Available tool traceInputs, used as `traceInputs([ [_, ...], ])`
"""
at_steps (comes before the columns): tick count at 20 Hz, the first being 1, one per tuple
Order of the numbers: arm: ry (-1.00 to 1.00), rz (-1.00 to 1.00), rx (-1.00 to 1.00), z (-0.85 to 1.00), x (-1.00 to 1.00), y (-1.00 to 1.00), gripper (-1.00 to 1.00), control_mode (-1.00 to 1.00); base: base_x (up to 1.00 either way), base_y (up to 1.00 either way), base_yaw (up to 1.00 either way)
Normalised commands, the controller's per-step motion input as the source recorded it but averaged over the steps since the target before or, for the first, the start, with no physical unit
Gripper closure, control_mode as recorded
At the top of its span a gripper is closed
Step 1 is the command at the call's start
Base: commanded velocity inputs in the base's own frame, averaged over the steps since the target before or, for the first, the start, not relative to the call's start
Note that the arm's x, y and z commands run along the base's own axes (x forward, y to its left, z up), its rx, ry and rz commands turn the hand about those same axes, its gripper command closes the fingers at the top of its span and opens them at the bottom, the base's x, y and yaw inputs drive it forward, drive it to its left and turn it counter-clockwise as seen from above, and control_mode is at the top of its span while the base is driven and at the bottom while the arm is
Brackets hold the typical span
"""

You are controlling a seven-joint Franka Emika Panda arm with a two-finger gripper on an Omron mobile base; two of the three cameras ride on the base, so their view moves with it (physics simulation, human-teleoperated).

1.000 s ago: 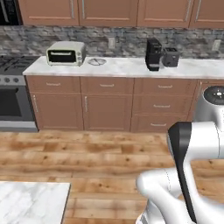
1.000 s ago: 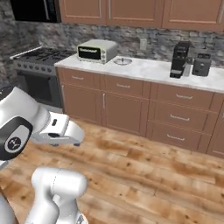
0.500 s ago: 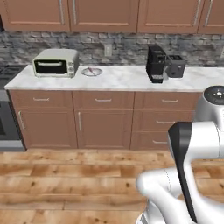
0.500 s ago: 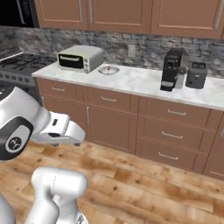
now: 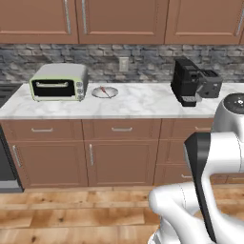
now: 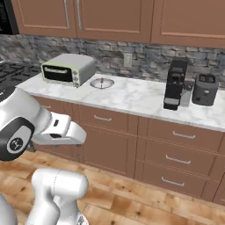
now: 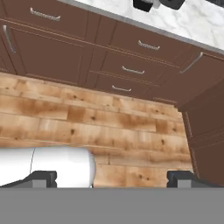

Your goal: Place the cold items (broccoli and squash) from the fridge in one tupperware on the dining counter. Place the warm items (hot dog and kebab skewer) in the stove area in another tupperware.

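Note:
My gripper (image 7: 112, 179) is open, its two dark fingertips (image 7: 41, 178) standing wide apart with nothing between them. It looks down at wooden floor and brown drawer fronts. The stove area shows at the edge: the range's dark front (image 5: 5, 162) at far left, its burners (image 6: 13, 72) at upper left. On the marble worktop (image 5: 143, 102) lies a small round plate (image 5: 105, 91) with a thin reddish stick, perhaps the kebab skewer. Broccoli, squash, hot dog, fridge, tupperware and dining counter are out of view.
A pale green toaster oven (image 5: 58, 82) stands left on the worktop. A black coffee machine (image 5: 186, 82) and a dark toaster (image 6: 205, 89) stand to the right. Brown base cabinets (image 5: 121, 159) and wall cabinets line the stone wall. Wooden floor (image 7: 109, 118) lies open before them.
The whole picture has shifted: the base has driven closer to the worktop, the stove sliding off to the left edge. The gripper stays open and empty.

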Motion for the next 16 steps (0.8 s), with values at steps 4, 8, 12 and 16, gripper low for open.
traceInputs([
  [4, 0.00, 0.00, 0.00, 0.00, 0.00, 0.00, -1.00, 1.00, 1.00, 0.71, 0.00],
  [8, 0.00, 0.00, 0.00, 0.00, 0.00, 0.00, -1.00, 1.00, 1.00, 0.16, 0.02],
  [12, 0.00, 0.00, 0.00, 0.00, 0.00, 0.00, -1.00, 1.00, 0.99, 0.01, 0.02],
  [16, 0.00, 0.00, 0.00, 0.00, 0.00, 0.00, -1.00, 1.00, 0.69, 0.20, 0.06],
])
